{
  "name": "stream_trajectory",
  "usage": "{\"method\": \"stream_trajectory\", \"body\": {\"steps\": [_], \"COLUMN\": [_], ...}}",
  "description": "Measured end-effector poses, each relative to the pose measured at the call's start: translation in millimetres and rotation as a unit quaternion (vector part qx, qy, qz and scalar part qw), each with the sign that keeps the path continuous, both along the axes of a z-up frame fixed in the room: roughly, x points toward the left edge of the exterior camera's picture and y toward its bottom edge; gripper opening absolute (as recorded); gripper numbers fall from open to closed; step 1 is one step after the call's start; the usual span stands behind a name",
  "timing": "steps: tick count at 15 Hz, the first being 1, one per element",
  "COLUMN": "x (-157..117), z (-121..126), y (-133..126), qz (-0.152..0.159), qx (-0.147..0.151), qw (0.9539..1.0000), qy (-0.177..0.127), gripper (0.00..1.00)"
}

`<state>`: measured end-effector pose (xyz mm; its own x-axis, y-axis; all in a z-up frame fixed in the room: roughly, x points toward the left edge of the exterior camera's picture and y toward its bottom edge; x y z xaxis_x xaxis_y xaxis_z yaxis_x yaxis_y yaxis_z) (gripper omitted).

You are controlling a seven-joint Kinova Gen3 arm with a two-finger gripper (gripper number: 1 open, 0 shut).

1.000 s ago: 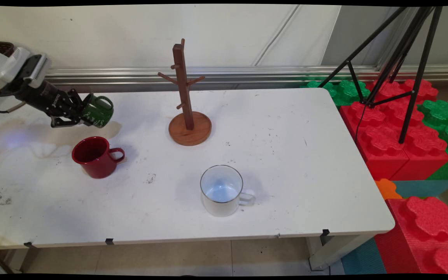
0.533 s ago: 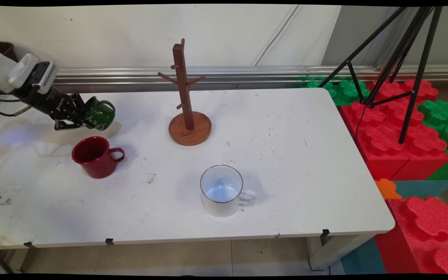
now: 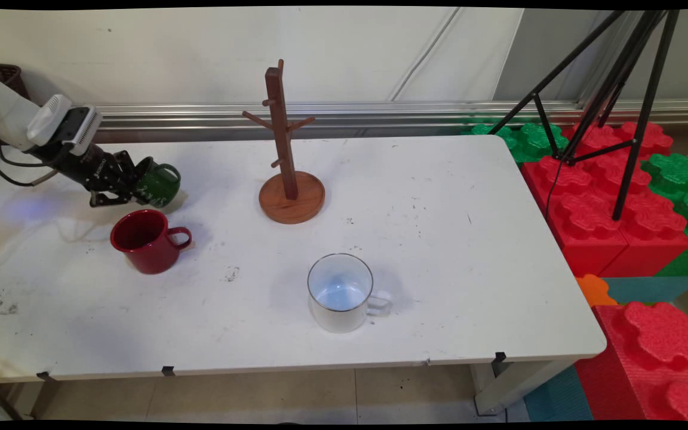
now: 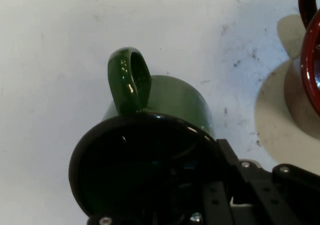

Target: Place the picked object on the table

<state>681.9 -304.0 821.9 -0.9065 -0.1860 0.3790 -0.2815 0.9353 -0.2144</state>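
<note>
At the left of the main view the claw (image 3: 135, 186) is clenched on the green mug (image 3: 159, 186), gripping its rim with one finger inside the mouth and the other on the outer wall. The mug is tipped over on its side, mouth toward the arm and handle uppermost, held low over the desk (image 3: 415, 251); whether it touches the surface I cannot tell. In the hand view the green mug (image 4: 165, 102) shows a glossy, dark-rimmed body that looks like enamelled metal: probably light and stiff, slippery under the pads, and liable to chip or swing if knocked. The rim pinch looks like a fair hold; the handle loop is the other place to take it.

The red mug (image 3: 144, 239) stands upright just below and near the green one, handle to the right, so room is tightest there. The wooden mug tree (image 3: 287, 173) stands well to the right at upper centre, its pegs bare. The white mug (image 3: 341, 292) sits at lower centre, well apart. Open desk runs wide to the right, ending at a rounded corner beside foam blocks (image 3: 607, 203) and a tripod (image 3: 607, 101).
</note>
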Motion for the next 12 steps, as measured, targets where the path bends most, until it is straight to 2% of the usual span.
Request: {"method": "stream_trajectory", "body": {"steps": [7,8,12], "x": [-3.7,-4.0,-5.2], "z": [-8.0,-8.4,-9.9], "y": [-4.0,-4.3,-5.7], "qz": [-0.004,-0.005,-0.006], "qx": [0.002,0.002,0.002], "qw": [1.0,1.0,1.0], "qy": [-0.006,-0.006,-0.007], "gripper": [0.0,1.0,1.0]}}
